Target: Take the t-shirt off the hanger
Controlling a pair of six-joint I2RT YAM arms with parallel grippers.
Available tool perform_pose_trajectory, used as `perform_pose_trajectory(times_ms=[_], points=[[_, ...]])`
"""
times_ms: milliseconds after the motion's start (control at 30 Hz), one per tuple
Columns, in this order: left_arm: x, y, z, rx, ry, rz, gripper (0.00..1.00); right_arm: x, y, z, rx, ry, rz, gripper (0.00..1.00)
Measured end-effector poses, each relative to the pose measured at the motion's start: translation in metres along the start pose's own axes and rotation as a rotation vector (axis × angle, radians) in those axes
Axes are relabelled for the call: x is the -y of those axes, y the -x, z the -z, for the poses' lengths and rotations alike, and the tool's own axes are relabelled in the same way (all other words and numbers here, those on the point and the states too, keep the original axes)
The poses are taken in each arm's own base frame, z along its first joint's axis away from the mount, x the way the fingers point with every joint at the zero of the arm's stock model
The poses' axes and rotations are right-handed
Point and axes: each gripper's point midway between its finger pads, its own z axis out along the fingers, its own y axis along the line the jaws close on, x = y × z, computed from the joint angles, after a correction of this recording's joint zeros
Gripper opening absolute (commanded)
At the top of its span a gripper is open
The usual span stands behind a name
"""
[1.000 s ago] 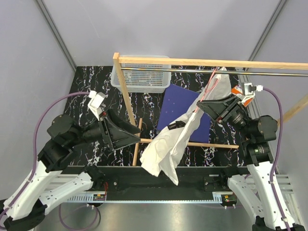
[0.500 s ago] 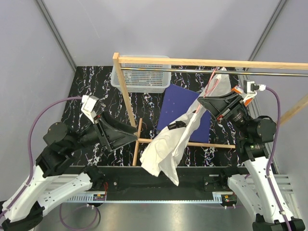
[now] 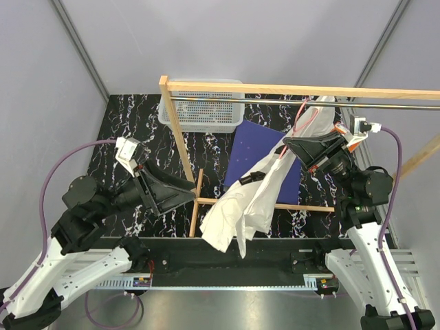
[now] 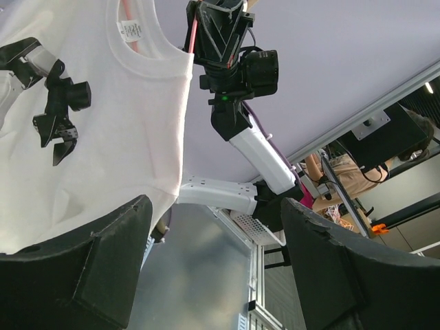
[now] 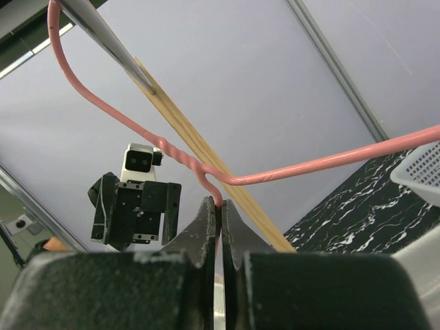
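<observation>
The white t-shirt (image 3: 247,199) hangs on the thin pink hanger (image 3: 302,120), whose hook sits over the metal rod (image 3: 385,104). The cloth drapes down toward the table's front edge. My right gripper (image 3: 287,142) is shut on the hanger's wire just below the twisted neck (image 5: 221,196), at the shirt's collar. In the right wrist view the jaws (image 5: 220,204) pinch the pink wire (image 5: 309,165). My left gripper (image 3: 194,194) stands open to the left of the shirt, apart from it. Its wrist view shows the shirt (image 4: 103,124) above the wide-spread fingers (image 4: 117,261).
A wooden frame (image 3: 180,130) carries the rod, with floor bars crossing near my left gripper. A white basket (image 3: 199,110) stands at the back. A dark-blue sheet (image 3: 258,151) lies on the black marbled table (image 3: 137,117) behind the shirt. An orange packet (image 3: 342,129) sits by my right gripper.
My right gripper closed onto the hanger wire. The shirt's top bunched up toward the rod and its lower part swung slightly. My left arm drew back a little.
</observation>
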Motion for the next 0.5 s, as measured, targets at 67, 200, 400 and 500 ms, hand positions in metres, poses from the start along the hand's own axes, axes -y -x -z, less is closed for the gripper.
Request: perform_pose_trajectory(times_ms=[67, 200, 400, 500], points=[[-0.001, 0.000, 0.000, -0.001, 0.005, 0.002, 0.78, 0.001, 0.000, -0.001, 0.000, 0.005, 0.027, 0.00], [-0.004, -0.002, -0.001, -0.007, 0.015, 0.004, 0.78, 0.002, 0.000, -0.003, -0.006, 0.032, 0.080, 0.00], [-0.010, -0.005, -0.003, -0.023, 0.036, 0.004, 0.78, 0.001, 0.000, -0.008, -0.006, 0.098, 0.134, 0.00], [-0.013, -0.007, -0.002, -0.032, 0.050, 0.006, 0.78, -0.001, 0.000, -0.009, -0.006, 0.124, 0.154, 0.00]])
